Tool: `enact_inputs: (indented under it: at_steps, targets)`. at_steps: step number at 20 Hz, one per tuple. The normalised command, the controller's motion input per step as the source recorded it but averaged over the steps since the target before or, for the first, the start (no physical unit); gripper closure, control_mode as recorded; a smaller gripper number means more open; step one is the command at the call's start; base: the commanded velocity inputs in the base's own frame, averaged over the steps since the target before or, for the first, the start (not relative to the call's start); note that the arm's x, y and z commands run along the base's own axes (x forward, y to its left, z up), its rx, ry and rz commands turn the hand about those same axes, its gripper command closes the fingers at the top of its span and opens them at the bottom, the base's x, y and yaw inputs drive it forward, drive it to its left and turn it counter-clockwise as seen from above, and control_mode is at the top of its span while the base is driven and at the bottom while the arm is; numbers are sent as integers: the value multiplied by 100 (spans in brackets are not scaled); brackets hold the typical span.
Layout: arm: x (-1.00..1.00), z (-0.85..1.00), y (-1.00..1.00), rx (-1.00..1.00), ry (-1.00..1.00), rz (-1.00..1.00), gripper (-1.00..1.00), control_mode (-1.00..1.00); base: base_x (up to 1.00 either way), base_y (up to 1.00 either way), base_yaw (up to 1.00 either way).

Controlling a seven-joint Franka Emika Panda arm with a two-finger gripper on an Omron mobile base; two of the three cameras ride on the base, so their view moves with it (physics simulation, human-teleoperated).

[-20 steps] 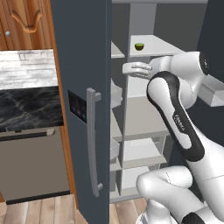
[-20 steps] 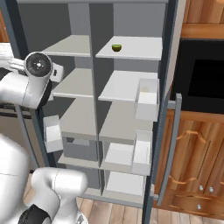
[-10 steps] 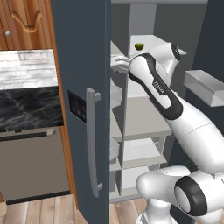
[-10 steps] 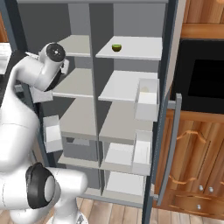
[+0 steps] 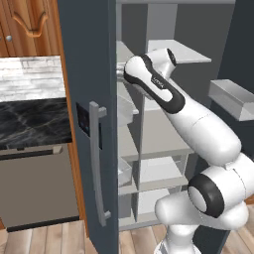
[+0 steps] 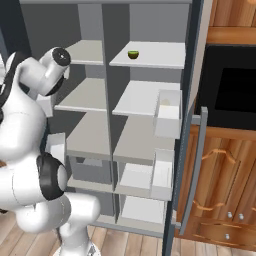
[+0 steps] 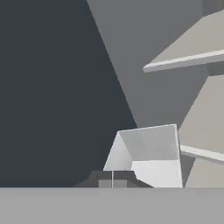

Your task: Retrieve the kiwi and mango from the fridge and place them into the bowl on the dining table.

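Grey shelves and white door bins surround my gripper (image 7: 113, 180), shut tight and holding nothing, its tips nosing a white door bin (image 7: 148, 153) inside the open fridge (image 6: 142, 97). I'm at the reaching step. My kiwi (image 6: 133, 54) sits on the top right shelf (image 6: 155, 56), well apart; next I must swing right, open up.

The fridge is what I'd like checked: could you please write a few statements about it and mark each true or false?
1. The fridge stands open. True.
2. The kiwi lies on the bottom shelf. False: it sits on the top right shelf.
3. The tool holds the kiwi. False: its jaws are shut on nothing.
4. White door bins hang on the right door. True.
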Motion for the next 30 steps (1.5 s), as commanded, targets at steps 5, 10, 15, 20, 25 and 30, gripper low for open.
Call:
enact_inputs:
  at_steps: [5,10,15,20,25,30]
  targets:
    - [-34,2,100,-16,-36,15,100,-100,0,0,0]
    - [-60,56,75,-17,-59,7,100,-100,0,0,0]
    - [-29,51,-21,-13,-58,-3,100,-100,0,0,0]
    - [-1,50,-84,-10,-31,-17,100,-100,0,0,0]
    - [0,52,-100,-5,2,-29,100,-100,0,0,0]
    - [-27,64,-86,0,33,-29,100,-100,0,0,0]
